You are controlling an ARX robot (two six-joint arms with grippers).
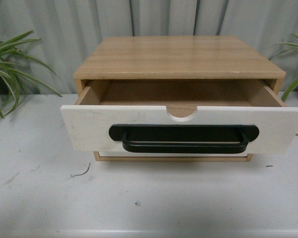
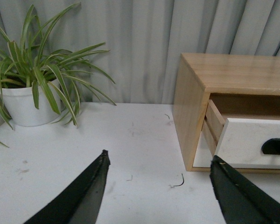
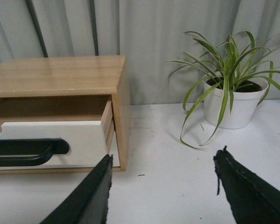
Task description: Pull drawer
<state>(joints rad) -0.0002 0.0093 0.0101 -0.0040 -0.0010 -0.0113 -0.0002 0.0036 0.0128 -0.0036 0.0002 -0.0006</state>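
The white-fronted drawer (image 1: 89,130) stands pulled partway out of its wooden cabinet (image 1: 176,55), and its inside looks empty. A long black bar handle (image 1: 184,139) runs across its front, below a half-round notch (image 1: 182,113). Neither arm shows in the front view. My left gripper (image 2: 159,161) hangs open over the table to the left of the cabinet (image 2: 191,116), holding nothing. On the other side my right gripper (image 3: 163,157) is open as well, clear of the drawer front (image 3: 84,140).
The cabinet rests on a white table (image 1: 149,198). A potted spider plant (image 2: 23,100) stands at the table's left and another (image 3: 233,105) at its right. A grey pleated curtain (image 1: 54,25) closes off the back. A small dark curl of debris (image 1: 82,172) lies in front of the cabinet.
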